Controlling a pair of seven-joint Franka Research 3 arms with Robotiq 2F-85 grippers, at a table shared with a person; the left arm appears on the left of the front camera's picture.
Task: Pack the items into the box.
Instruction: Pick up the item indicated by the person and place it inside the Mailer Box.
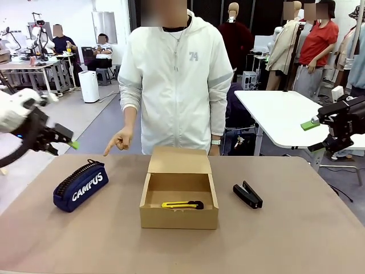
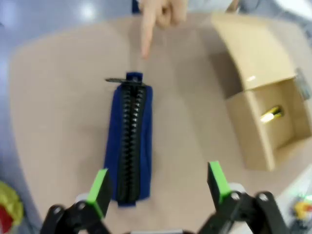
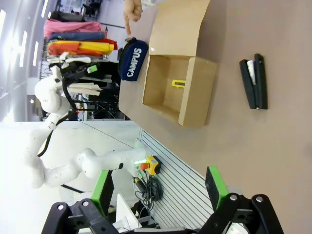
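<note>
A navy pouch lettered "CAMPUS" lies on the table's left, seen from above as the pouch in the left wrist view and as the pouch in the right wrist view. The brown cardboard box stands open at the centre with a yellow utility knife inside. A black stapler lies to its right. My left gripper hangs open above the table's left edge; its fingers frame the pouch's near end. My right gripper is open, high at the right, well clear of the stapler.
A person in a white jacket stands at the far side; a hand points a finger down at the table behind the pouch. The box lid stands open toward the person. Bare tabletop lies in front of the box.
</note>
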